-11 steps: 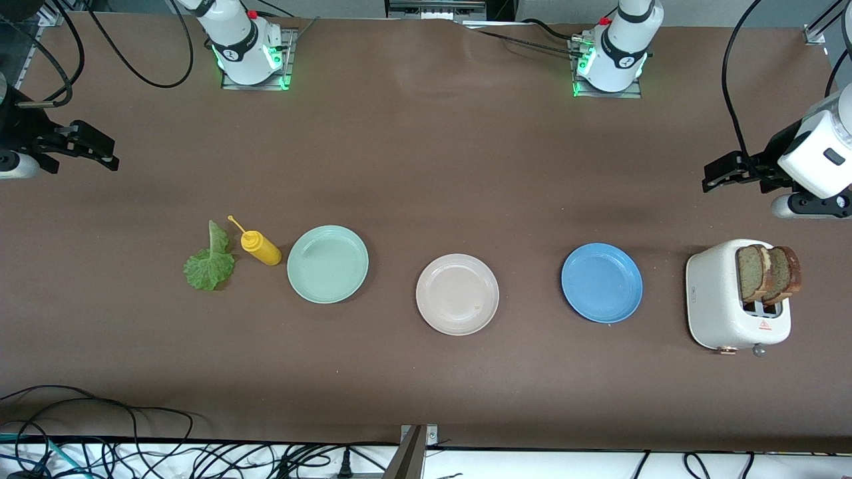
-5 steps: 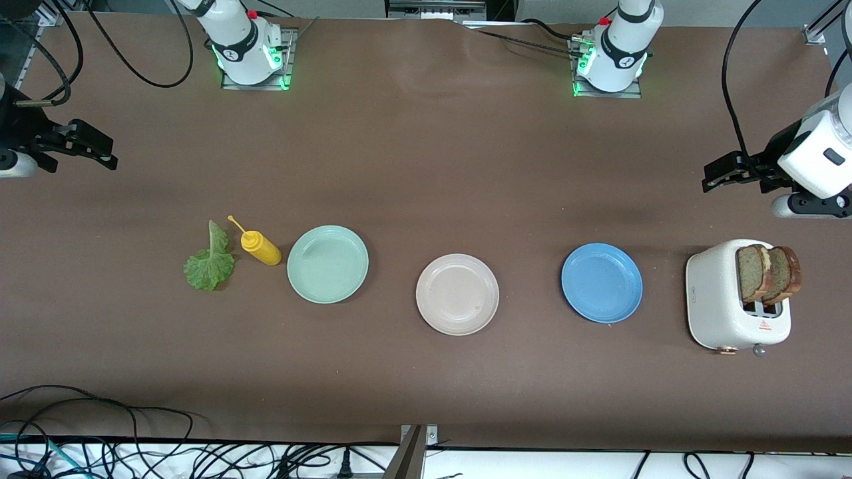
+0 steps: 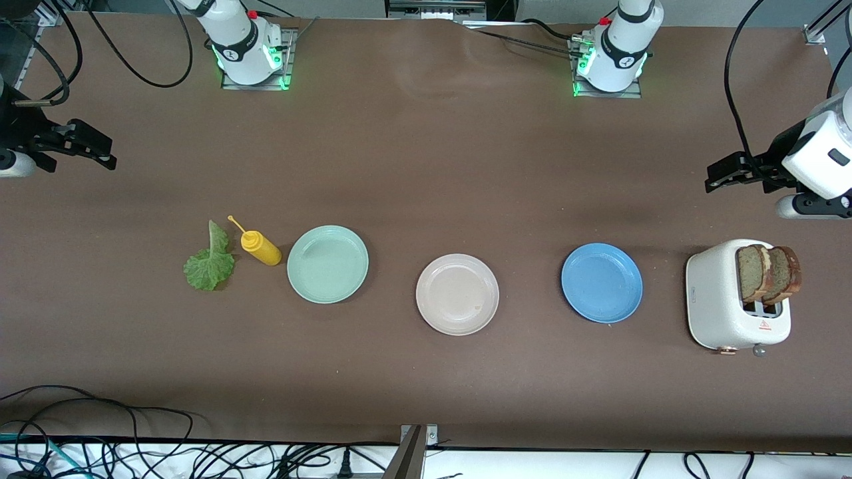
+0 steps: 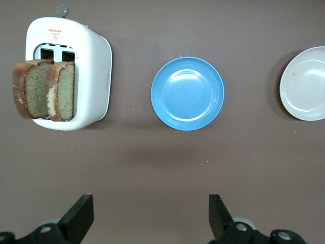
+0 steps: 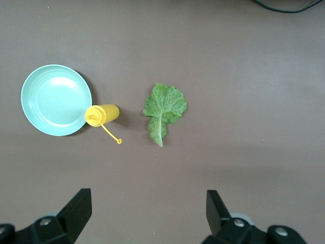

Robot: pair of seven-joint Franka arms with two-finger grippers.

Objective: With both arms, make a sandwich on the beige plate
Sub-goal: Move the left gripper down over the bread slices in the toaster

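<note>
I take the beige plate (image 3: 457, 294) as my landmark: it sits bare on the brown table (image 3: 426, 173), nearest the front camera of the three plates.

Toward the left arm's end from it lies the blue plate (image 3: 602, 283), slightly farther from the camera, and past that the white toaster (image 3: 729, 307) with two bread slices (image 3: 767, 273) standing up out of its slots.

Toward the right arm's end from the beige plate I see the mint-green plate (image 3: 327, 264), then the yellow squeeze bottle (image 3: 261, 247) just beside its rim, then the lettuce leaf (image 3: 211, 261) lying flat, close to the bottle but apart from it.

Farther from the camera than all of these, my two grippers hang well apart from the beige plate. The left gripper (image 3: 722, 174) hovers over bare table up from the toaster, its fingers (image 4: 77, 221) spread wide with nothing between them. The right gripper (image 3: 93, 148) hovers over bare table at the right arm's end, up from the lettuce, its fingers (image 5: 76, 211) likewise spread and holding nothing.

Neither gripper touches bread, leaf or plate.
</note>
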